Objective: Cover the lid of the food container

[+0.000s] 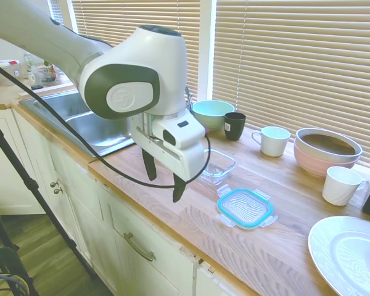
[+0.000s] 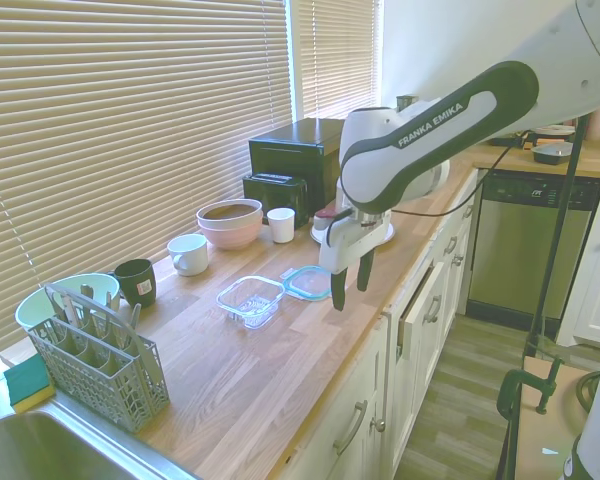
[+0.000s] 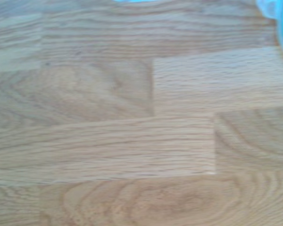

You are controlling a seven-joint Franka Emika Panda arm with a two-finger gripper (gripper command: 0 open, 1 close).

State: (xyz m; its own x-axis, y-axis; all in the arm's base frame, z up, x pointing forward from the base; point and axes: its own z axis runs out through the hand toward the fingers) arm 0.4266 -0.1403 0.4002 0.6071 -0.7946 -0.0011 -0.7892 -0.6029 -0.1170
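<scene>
Approach step, nothing grasped: jaws [image 1: 162, 182] wide open and empty above bare tabletop [image 1: 172, 216], near the lid [image 1: 246, 208] lying flat just right of the food container [image 1: 213, 165]. Next, probably: centring over the lid, descending.

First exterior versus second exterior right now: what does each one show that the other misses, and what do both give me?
The first exterior view shows more of the large white plate at the counter's end and the sink basin behind the arm. Only the second shows the grey cutlery basket, the black appliance and the dishwasher. Both show the open, empty gripper above the wooden counter, the lid lying flat beside the food container, the pink bowl, the black cup and the mint-green bowl.
</scene>
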